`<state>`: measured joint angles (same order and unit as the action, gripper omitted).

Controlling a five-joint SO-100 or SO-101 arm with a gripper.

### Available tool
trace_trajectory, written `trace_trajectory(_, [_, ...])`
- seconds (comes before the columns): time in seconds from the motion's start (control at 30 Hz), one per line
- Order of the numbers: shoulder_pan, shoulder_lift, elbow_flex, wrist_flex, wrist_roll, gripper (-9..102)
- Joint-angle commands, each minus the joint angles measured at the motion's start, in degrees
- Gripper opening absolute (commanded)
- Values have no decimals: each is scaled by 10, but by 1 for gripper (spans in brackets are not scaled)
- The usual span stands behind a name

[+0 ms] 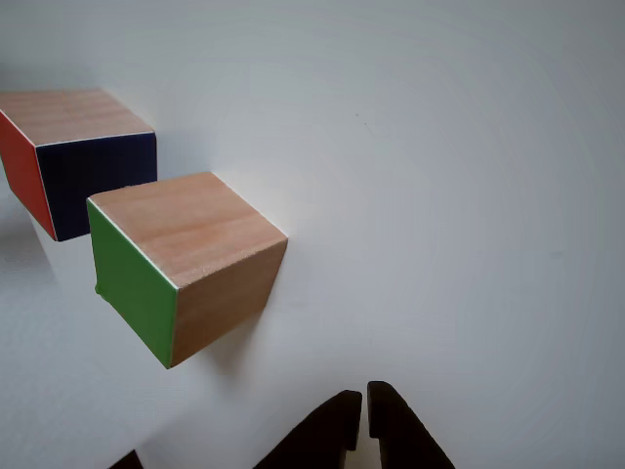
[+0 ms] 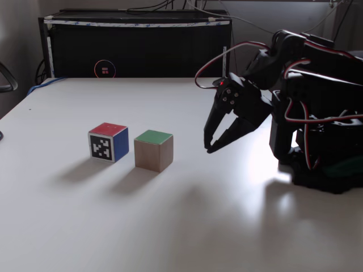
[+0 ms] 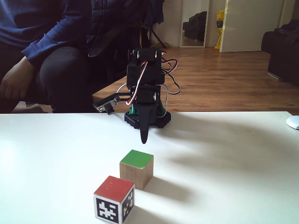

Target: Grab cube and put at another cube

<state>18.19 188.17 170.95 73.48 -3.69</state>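
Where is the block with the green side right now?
In a fixed view the green-faced cube sits on the white table, just right of the red-and-blue cube and left of the gripper, which holds nothing.

The other view is taken close above the table, with the gripper entering at 6 o'clock. A fixed view is set low beside the arm; another is faced toward it. Both cubes are shared.

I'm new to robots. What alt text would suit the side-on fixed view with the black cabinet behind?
A black robot arm's tool, closed and empty, hangs above a white table, right of a green-topped wooden cube standing beside a red-topped cube.
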Motion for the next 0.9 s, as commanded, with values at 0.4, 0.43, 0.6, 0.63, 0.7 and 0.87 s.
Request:
trace_trajectory(0.4, [-10, 2, -59, -48, 40, 4])
trace_trajectory(0.43, [-21, 2, -65, -48, 52, 6])
trace_trajectory(0.6, [-70, 3, -96, -52, 102, 11])
trace_trajectory(0.63, [-76, 2, -104, -53, 112, 11])
trace_trajectory(0.7, [-83, -11, -119, -56, 135, 14])
trace_trajectory(0.87, [-86, -163, -207, -86, 178, 21])
